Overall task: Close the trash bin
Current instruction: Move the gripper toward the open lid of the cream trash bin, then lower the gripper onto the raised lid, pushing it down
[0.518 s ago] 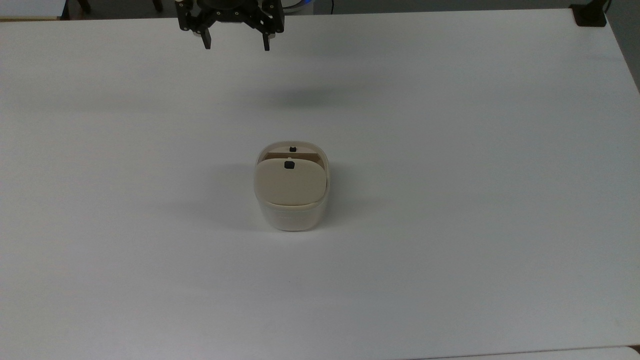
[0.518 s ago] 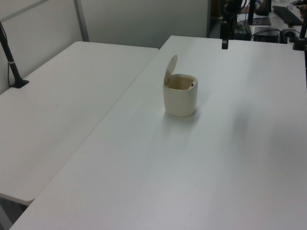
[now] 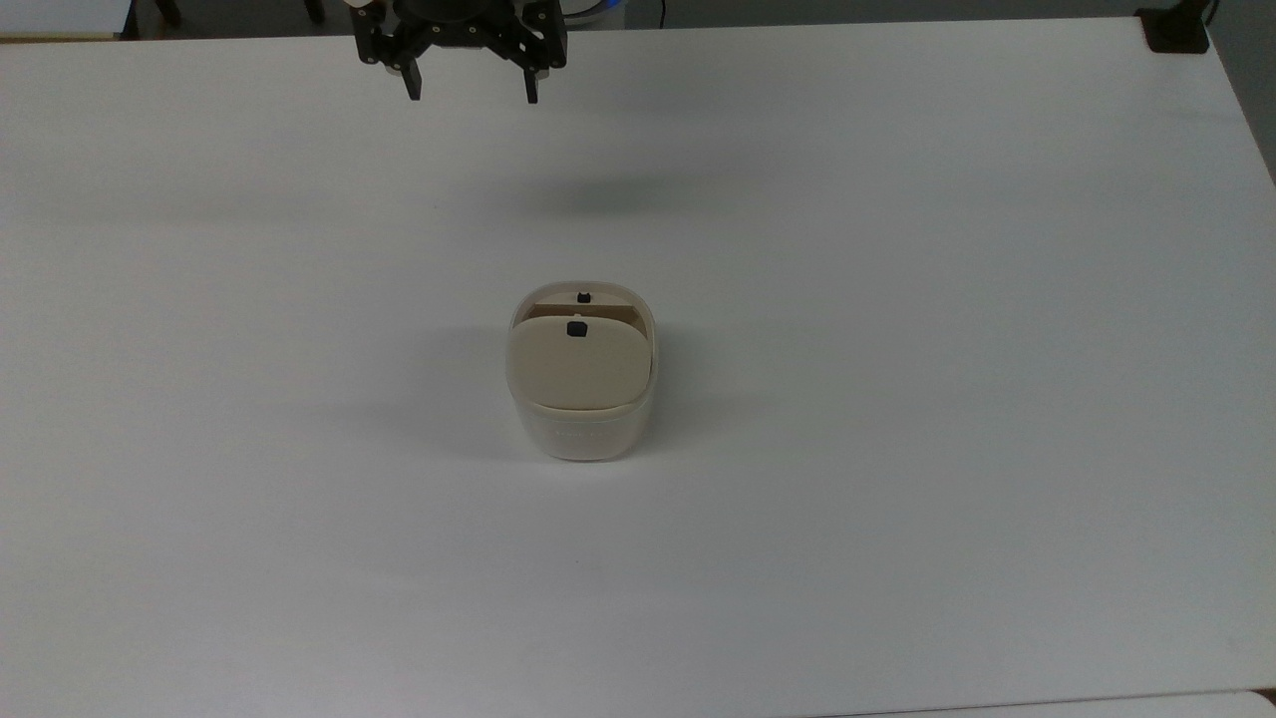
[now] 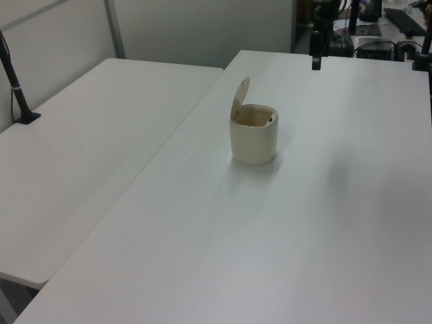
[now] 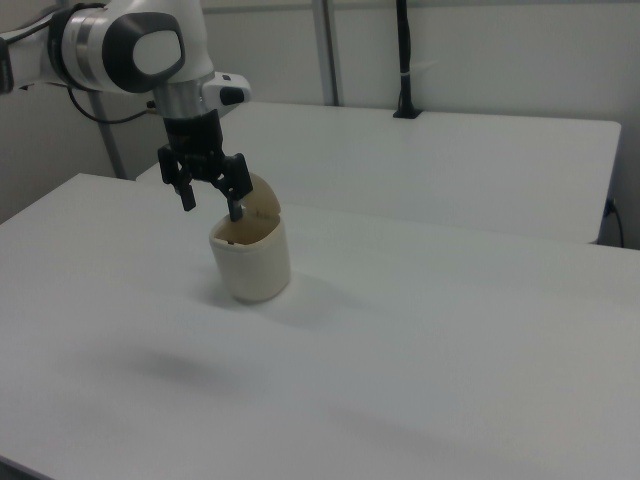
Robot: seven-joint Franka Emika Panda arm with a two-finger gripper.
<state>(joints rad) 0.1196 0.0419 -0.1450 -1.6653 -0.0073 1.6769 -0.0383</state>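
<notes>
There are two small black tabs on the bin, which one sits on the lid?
The lower tab in the top view, on the raised beige lid. The other tab sits on the bin's inner wall, nearer the gripper.

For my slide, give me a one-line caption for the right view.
Panda arm's open hand hovering above the white table, near the trash bin whose beige lid stands raised.

White table point(image 3: 897, 299), lone trash bin point(image 3: 583, 424) on it.
</notes>
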